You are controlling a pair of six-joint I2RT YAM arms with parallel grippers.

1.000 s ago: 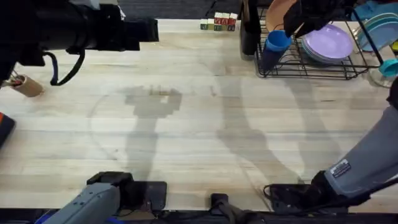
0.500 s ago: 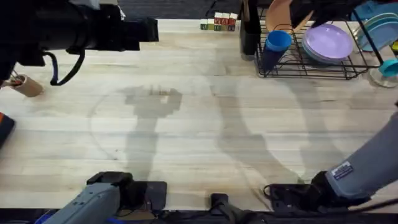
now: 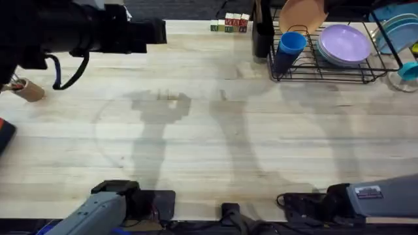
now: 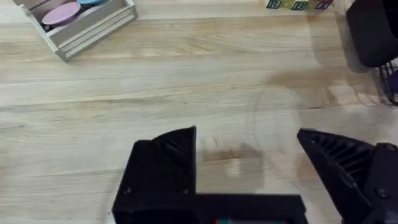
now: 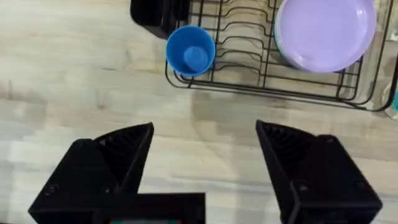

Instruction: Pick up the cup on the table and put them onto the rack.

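A bright blue cup [image 3: 288, 48] [image 5: 190, 51] stands upright, mouth up, in the left front corner of the black wire rack [image 3: 326, 77] [image 5: 261, 90]. My right gripper [image 5: 204, 129] hovers open above the table [image 3: 215, 130], just in front of the rack, apart from the cup and holding nothing. My left gripper [image 4: 245, 137] is open too, over bare table with nothing between its fingers. The left arm [image 3: 85, 29] shows large and dark at the upper left of the overhead view.
Purple plates [image 3: 346, 44] [image 5: 323, 31] and an orange bowl [image 3: 302, 13] sit in the rack. A black holder [image 3: 261, 29] stands at its left end, toy blocks [image 3: 228, 25] behind. Teal dishes [image 3: 395, 29] lie far right. A grey slatted tray [image 4: 87, 25] holds small dishes.
My right gripper has drawn back from the blue cup and the rack, toward the front of the table; the cup stays in the rack. The left arm has not moved.
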